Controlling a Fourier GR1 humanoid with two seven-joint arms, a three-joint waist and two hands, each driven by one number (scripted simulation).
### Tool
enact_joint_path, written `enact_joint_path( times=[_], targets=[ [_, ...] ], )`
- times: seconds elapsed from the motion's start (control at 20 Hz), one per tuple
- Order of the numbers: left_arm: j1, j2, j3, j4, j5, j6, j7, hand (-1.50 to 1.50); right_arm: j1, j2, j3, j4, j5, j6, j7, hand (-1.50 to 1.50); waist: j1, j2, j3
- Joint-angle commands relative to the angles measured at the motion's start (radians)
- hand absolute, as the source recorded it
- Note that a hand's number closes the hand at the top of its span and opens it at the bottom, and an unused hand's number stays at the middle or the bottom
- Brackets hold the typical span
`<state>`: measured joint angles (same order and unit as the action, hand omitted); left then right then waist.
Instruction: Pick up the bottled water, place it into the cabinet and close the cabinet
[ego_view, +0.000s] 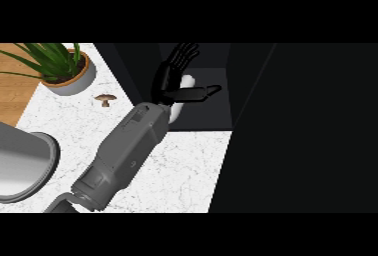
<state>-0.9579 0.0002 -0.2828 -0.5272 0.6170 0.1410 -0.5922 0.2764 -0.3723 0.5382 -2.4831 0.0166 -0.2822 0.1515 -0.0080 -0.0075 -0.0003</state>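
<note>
One grey forearm comes in from the lower left and reaches into the dark cabinet (210, 112) at the top middle. Its black left hand (171, 82) is inside the opening, fingers (183, 54) straight and pointing away, thumb (196, 93) spread to the right. The white bottled water (189, 81) shows in small patches beside the palm and at the wrist; the hand hides most of it. I cannot tell whether the hand touches the bottle. The right hand is in no view.
A potted green plant (65, 67) stands at the back left beside the counter's edge. A small brown mushroom (105, 100) lies on the white marble counter (184, 170). A grey metal pot (26, 165) sits at the left edge. A tall dark panel (295, 130) fills the right.
</note>
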Motion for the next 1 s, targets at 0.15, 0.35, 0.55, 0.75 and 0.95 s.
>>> enact_joint_path(
  times=[0.15,0.35,0.55,0.75,0.95],
  targets=[
    [0.227,0.031,-0.063,-0.262,-0.026,0.009,0.062,1.5,-0.024,-0.062,0.015,-0.135,0.1,0.012,0.111,-1.5,0.025,-0.004,-0.001],
    [0.337,0.107,-0.089,-0.432,-0.025,0.003,0.144,1.5,-0.042,-0.126,0.056,-0.065,0.104,0.078,0.096,1.5,0.028,-0.005,0.0],
    [0.498,0.18,-0.131,-0.637,-0.028,0.0,0.191,1.5,-0.11,-0.139,0.084,-0.034,0.079,0.099,0.188,1.5,0.053,-0.007,-0.001],
    [0.669,0.236,-0.148,-0.834,-0.052,0.033,0.17,1.5,-0.11,-0.122,0.151,-0.113,0.024,0.109,0.287,1.5,0.038,-0.003,-0.001],
    [0.837,0.295,-0.152,-0.969,-0.061,0.019,0.142,1.5,-0.199,0.001,0.282,-0.055,0.099,0.071,0.324,1.5,0.031,-0.001,-0.001]
  ],
)
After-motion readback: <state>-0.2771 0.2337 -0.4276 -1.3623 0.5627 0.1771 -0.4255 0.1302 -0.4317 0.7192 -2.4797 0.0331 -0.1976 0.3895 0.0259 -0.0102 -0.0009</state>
